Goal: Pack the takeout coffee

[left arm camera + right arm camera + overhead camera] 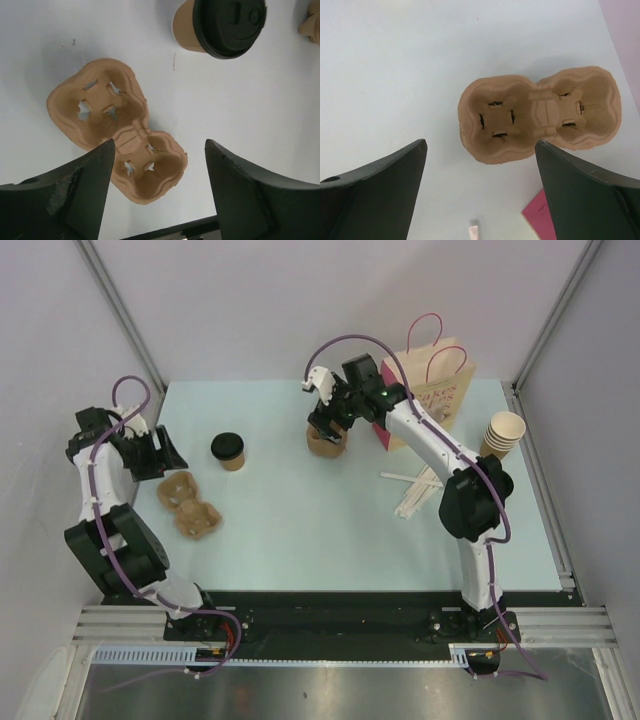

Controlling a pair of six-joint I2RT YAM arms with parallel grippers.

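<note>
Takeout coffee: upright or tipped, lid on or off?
Upright, lid on: the takeout coffee stands on the table, its black lid seated on top.

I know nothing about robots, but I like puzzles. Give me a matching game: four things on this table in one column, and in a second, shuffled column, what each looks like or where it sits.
Things:
1. coffee
2. bag
3. cup stack
4. sticks

Descriptions:
A. pale, lidless, near the table's right edge
B. standing at the far side, handles up
C. brown with a black lid
D. thin, lying flat beside the right arm

Pairs: 1-C, 2-B, 3-A, 4-D
</note>
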